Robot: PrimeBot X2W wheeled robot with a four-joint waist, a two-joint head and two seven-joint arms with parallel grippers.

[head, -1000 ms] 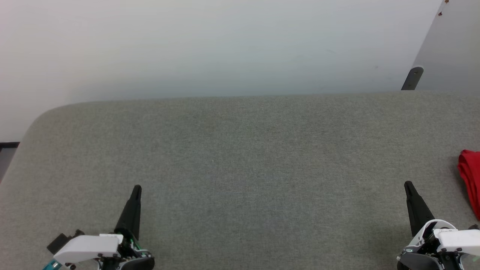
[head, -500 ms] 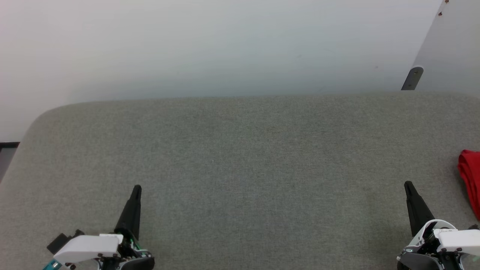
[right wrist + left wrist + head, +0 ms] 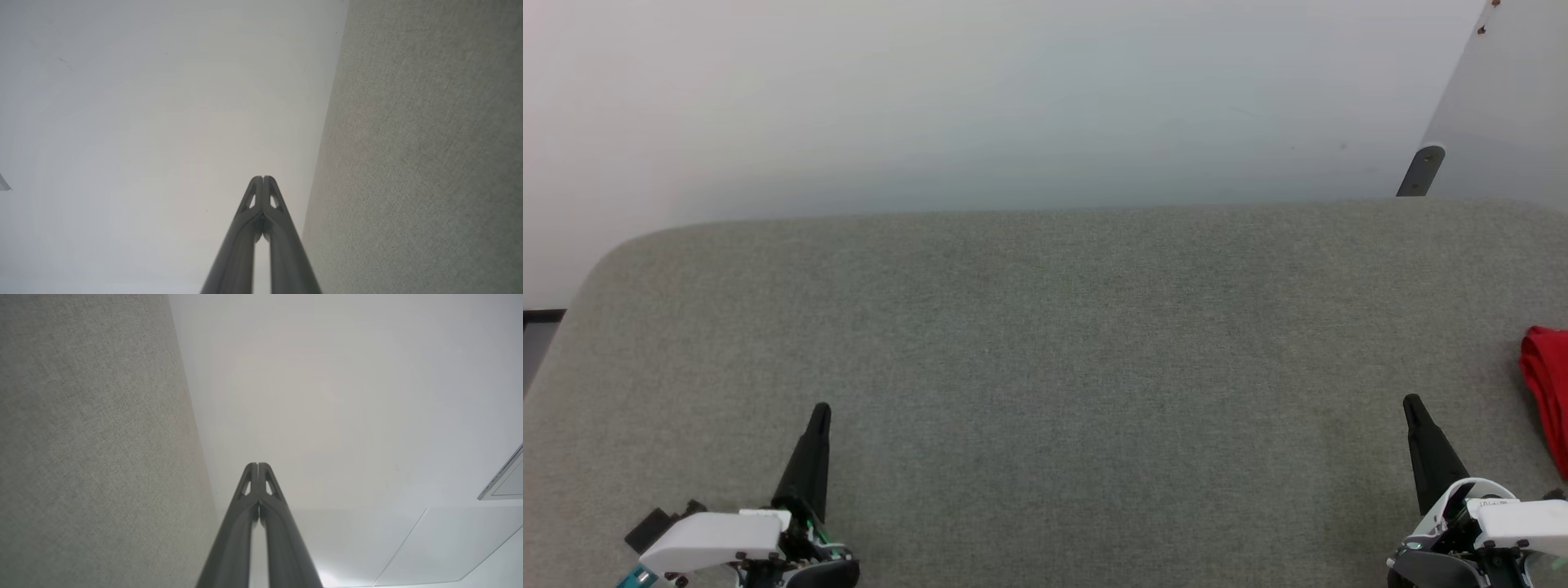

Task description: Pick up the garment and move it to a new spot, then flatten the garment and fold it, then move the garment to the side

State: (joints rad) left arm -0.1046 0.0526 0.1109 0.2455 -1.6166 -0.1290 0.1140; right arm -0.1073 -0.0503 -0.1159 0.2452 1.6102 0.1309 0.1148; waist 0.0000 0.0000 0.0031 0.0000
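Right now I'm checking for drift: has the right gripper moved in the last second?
No. The right gripper keeps its place relative to the garment and the table.

Bright, even, diffuse light — shadows faint; wall washed pale; wrist views blurred toward bottom edge.

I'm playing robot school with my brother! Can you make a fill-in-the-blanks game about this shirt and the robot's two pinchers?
1. The garment at the head view's right edge is coloured ____.
2. Open or shut? The left gripper and the right gripper are both ____.
3. The garment lies nearer the ____ of the two grippers.
4. The number of grippers holding the garment is ____.
Missing words: red; shut; right; zero.
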